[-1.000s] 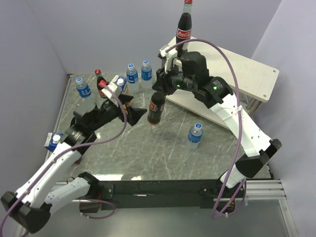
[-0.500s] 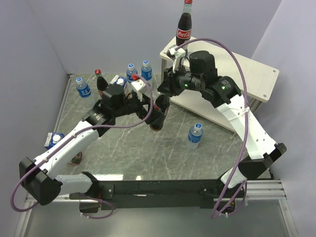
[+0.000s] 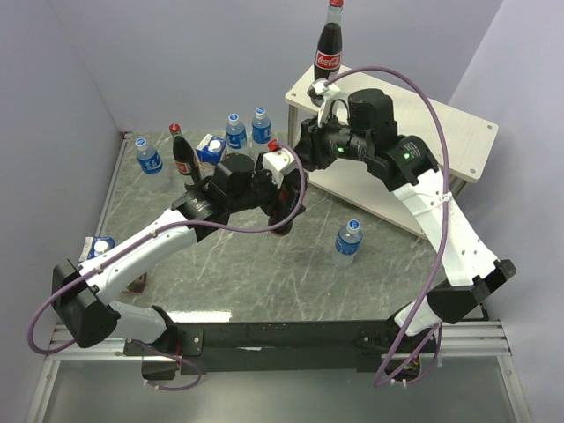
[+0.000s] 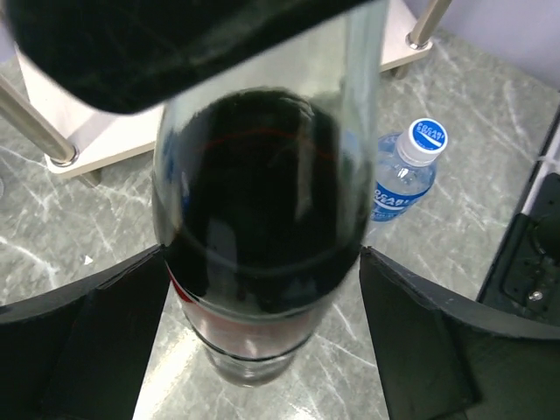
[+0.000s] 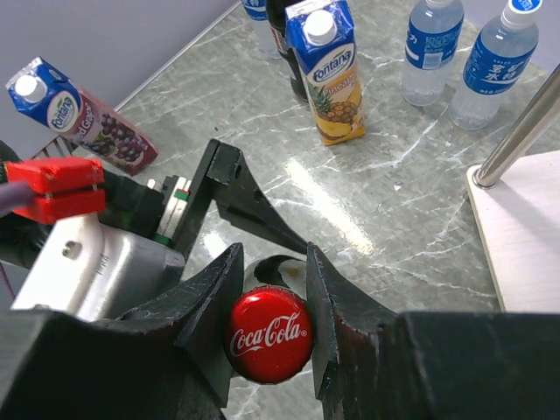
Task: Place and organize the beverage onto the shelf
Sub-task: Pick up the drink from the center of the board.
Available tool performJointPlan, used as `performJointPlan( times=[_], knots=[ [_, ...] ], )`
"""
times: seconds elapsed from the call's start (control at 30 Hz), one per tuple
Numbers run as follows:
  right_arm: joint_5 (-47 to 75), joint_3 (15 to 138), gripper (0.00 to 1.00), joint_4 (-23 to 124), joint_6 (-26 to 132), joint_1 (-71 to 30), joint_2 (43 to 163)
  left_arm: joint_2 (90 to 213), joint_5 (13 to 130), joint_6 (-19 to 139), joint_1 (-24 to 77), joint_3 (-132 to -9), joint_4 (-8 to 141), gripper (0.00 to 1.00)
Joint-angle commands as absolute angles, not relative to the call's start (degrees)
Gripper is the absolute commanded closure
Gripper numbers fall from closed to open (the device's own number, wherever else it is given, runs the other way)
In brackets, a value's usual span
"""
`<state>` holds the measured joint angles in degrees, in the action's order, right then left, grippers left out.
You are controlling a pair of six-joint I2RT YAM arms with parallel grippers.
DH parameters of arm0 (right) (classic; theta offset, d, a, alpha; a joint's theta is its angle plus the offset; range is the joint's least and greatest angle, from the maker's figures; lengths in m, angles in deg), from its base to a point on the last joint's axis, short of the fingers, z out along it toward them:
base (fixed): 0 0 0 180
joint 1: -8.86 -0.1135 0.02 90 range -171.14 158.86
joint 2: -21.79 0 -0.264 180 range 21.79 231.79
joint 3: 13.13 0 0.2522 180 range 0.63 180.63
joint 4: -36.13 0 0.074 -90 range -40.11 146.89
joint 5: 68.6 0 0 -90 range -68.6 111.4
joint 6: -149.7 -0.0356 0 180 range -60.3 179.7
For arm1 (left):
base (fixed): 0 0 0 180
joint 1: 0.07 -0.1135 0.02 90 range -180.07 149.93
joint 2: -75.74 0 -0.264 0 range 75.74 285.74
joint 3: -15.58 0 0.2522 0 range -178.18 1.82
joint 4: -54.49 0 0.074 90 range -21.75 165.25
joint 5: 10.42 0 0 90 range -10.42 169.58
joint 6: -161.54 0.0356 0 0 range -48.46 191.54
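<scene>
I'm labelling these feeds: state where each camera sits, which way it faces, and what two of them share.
Top camera: above and behind the robot, looking down on the table; left arm, right arm and shelf show.
Left wrist: on the left arm, looking down past the cola bottle between its jaws, water bottle beyond.
Right wrist: on the right arm, looking down on the bottle's red cap in its jaws, juice carton beyond.
Shared: both wrist views show that cola bottle.

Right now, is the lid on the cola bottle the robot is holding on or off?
On. The red cap sits on top of the cola bottle, pinched by the right gripper.
</scene>
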<state>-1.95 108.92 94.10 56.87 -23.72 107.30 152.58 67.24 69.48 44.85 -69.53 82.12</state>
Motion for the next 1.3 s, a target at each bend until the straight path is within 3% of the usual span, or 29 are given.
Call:
performJointPlan(
  times=[0.0,0.33,0.43,0.47,0.57,0.67,0.7,0.73,0.77,0.8,0.9,1.0,1.27],
  knots=[
    [-6.2,110.6,1.0,82.4,53.4,-22.9,100.7,153.2,70.4,72.7,45.9,-73.0,81.8,0.09],
    [-7.4,108.9,1.0,81.6,52.5,-21.5,99.8,154.9,73.6,73.3,47.0,-74.9,81.9,0.27],
    [-7.7,108.3,1.0,81.5,52.6,-21.2,99.6,155.6,72.2,73.4,47.2,-76.5,82.5,0.52],
    [-7.7,108.2,1.0,81.6,52.6,-21.1,99.6,155.9,71.4,73.3,47.4,-76.7,82.9,0.69],
    [-8.6,107.8,1.0,81.4,52.6,-20.8,99.4,156.2,71.2,73.0,47.7,-77.1,82.9,0.99],
    [-9.4,107.5,0.96,81.5,52.9,-20.6,99.3,154.8,70.8,72.3,47.7,-75.9,81.0,0.99],
    [-9.4,107.2,0.9,81.4,52.9,-20.5,99.0,154.1,70.6,72.0,47.7,-75.6,80.3,1.0],
    [-9.4,106.9,0.78,81.2,52.9,-20.4,98.7,153.6,70.7,72.0,47.8,-75.0,79.2,1.0],
    [-9.5,106.5,0.72,80.8,52.8,-20.4,98.5,153.2,70.8,72.0,47.7,-74.7,78.5,1.0],
    [-9.6,106.1,0.57,80.8,52.9,-20.5,98.3,152.5,70.9,69.9,47.8,-74.4,78.1,1.0],
    [-9.4,105.6,0.32,80.7,52.7,-20.4,97.8,151.4,70.5,69.1,47.8,-73.4,76.6,1.0],
    [-9.1,105.1,0.24,80.7,52.8,-20.3,97.4,151.1,70.1,68.6,47.8,-72.8,75.6,1.0],
    [-8.0,105.1,0.19,81.0,53.8,-18.8,95.4,151.1,70.8,68.4,47.7,-71.9,74.4,1.0]
  ],
)
